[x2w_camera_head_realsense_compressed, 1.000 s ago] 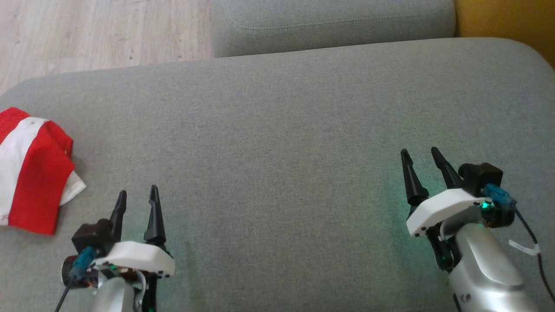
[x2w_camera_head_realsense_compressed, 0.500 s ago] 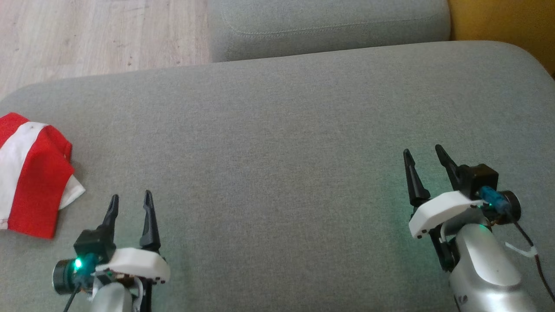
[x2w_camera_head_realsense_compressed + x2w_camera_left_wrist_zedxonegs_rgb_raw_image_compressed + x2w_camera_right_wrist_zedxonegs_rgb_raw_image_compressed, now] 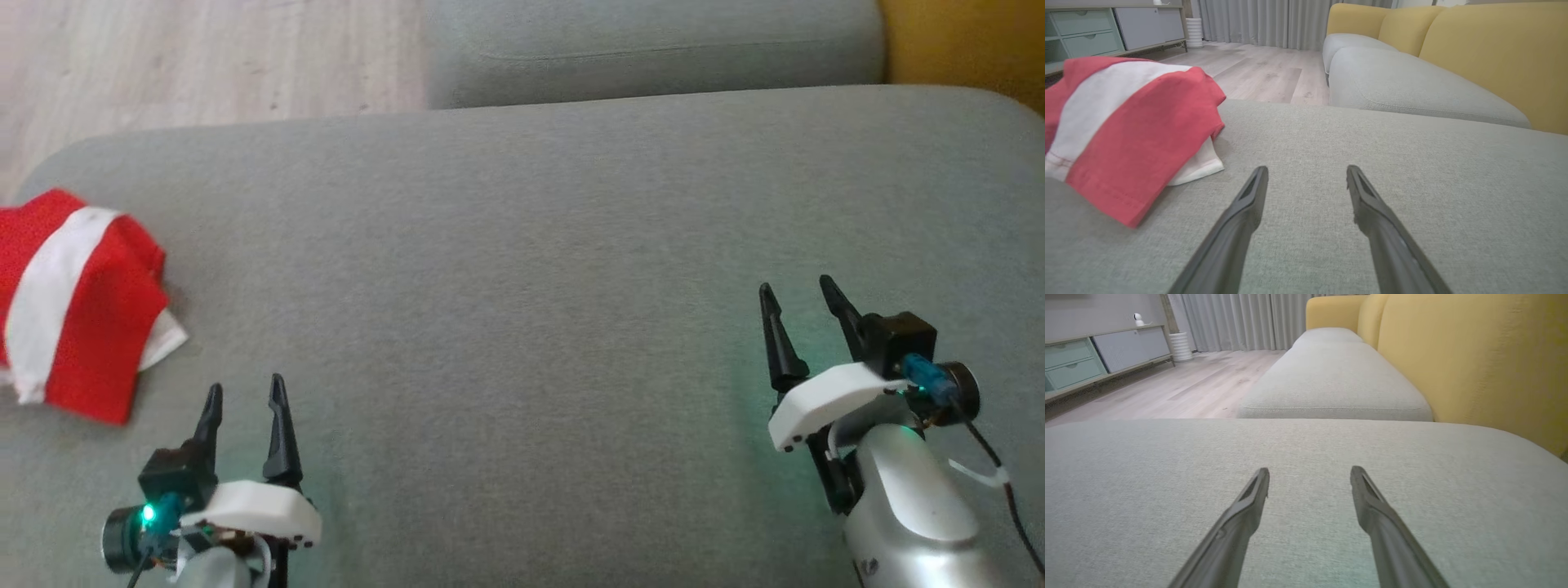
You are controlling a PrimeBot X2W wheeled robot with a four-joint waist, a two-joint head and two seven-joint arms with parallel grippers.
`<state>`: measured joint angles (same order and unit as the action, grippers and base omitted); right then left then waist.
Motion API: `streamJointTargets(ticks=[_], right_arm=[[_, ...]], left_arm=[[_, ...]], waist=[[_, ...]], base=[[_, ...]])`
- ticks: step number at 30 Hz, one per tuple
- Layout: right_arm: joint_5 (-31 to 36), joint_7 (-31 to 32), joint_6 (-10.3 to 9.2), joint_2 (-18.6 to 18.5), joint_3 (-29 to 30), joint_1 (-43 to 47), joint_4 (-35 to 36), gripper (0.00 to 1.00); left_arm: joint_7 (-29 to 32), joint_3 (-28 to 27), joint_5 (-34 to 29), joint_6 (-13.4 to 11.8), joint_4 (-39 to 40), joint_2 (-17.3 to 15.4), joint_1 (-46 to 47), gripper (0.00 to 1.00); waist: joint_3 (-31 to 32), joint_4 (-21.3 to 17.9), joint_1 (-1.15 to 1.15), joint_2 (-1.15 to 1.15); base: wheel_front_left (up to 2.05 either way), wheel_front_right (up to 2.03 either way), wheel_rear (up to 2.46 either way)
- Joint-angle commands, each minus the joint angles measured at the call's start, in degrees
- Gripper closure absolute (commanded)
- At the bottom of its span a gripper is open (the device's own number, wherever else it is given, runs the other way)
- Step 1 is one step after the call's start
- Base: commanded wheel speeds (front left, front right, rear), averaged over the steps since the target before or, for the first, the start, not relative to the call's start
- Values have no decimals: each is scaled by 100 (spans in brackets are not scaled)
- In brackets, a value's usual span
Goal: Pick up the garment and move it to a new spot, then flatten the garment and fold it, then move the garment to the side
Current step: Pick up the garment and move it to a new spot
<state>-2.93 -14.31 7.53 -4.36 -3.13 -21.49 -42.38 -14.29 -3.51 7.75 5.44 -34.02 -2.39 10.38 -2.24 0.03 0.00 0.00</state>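
The garment [image 3: 77, 306] is red with a white stripe and lies crumpled at the far left edge of the grey cushion [image 3: 522, 269]. In the left wrist view the garment [image 3: 1126, 126] sits left of and beyond my fingers, apart from them. My left gripper [image 3: 243, 394] hovers low at the bottom left, open and empty, a short way right of the garment. My left gripper [image 3: 1306, 171] shows its fingers spread over bare fabric. My right gripper [image 3: 796, 287] is open at the lower right, empty. Seen from its own wrist, my right gripper [image 3: 1309, 471] is spread over plain cushion.
A second grey seat cushion [image 3: 653, 41] adjoins the far side. A yellow sofa backrest [image 3: 1474, 355] runs along the right. Wooden floor [image 3: 204, 57] lies beyond the cushion's far left edge, with a low cabinet [image 3: 1094, 28] and curtains further off.
The head camera has shifted, so the whole picture slid to the right. My left gripper has moved only a little. The right gripper has hardly moved.
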Motion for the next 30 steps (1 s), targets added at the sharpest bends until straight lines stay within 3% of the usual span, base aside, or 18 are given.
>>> streamJointTargets(ticks=[1,9,18,23,30], right_arm=[[29,-69,-4,47,-187,-92,203,0],[-129,-69,-4,76,-607,-144,225,0],[-389,-69,-4,123,-1106,-259,179,0],[-466,-69,-4,133,-1308,-326,132,0],[-504,-69,-4,99,-1480,-483,166,0]], left_arm=[[-71,-65,71,-44,194,-50,180,0],[-71,209,393,-161,285,-50,81,0],[-71,70,485,-240,378,-49,-142,0],[-71,-62,330,-208,418,-49,-127,0],[-71,-255,114,-6,766,-83,410,0]], waist=[[-95,311,0,0],[-282,1540,0,0],[-416,2450,0,0],[-496,2633,0,0],[-788,2458,0,0]], base=[[0,0,0],[0,0,0],[0,0,0],[0,0,0],[0,0,0]])
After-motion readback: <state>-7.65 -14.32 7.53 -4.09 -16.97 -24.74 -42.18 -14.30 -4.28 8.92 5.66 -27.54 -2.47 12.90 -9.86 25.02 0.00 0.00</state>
